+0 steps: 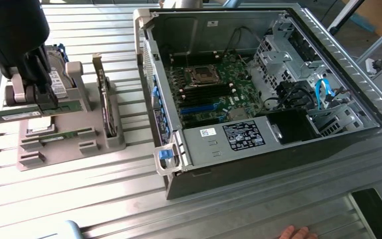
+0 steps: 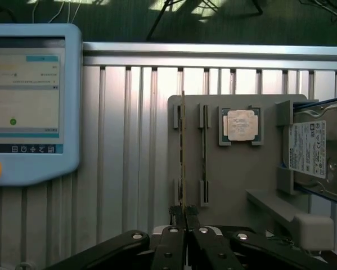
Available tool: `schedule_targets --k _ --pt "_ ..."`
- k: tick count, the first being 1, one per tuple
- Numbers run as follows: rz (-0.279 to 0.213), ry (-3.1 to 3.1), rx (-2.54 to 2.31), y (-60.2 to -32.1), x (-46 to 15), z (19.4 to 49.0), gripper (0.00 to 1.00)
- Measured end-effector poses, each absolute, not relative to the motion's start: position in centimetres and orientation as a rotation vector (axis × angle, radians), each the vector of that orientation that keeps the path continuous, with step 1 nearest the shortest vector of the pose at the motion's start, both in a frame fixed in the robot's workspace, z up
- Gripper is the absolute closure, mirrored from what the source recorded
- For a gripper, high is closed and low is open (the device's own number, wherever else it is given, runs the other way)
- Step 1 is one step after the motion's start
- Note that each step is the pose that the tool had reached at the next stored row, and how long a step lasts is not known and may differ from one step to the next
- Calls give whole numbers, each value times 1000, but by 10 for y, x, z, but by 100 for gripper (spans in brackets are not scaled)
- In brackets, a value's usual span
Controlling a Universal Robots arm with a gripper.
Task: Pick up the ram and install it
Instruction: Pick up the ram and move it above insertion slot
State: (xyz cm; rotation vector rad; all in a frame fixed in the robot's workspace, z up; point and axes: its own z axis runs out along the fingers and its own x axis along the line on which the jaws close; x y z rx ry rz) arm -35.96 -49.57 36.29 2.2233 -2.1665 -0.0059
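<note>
The ram (image 2: 183, 152), a thin green stick seen edge-on in the wrist view, is clamped between the gripper (image 2: 184, 214) fingers, which press together partway along it. It sits over the grey holder (image 2: 236, 180), apparently raised from its slots. A second stick (image 1: 61, 135) lies in the holder, near an upright expansion card (image 1: 102, 102) and a hard drive (image 2: 314, 152). The open computer case (image 1: 177, 30) stands just beside the holder, on the exterior view's right.

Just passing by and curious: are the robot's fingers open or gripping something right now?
The gripper: closed, holding the ram.
</note>
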Motion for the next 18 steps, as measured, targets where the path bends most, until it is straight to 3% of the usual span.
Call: schedule_targets --k 18 --pt "-6 -2177 2214 -496 -359 386 88"
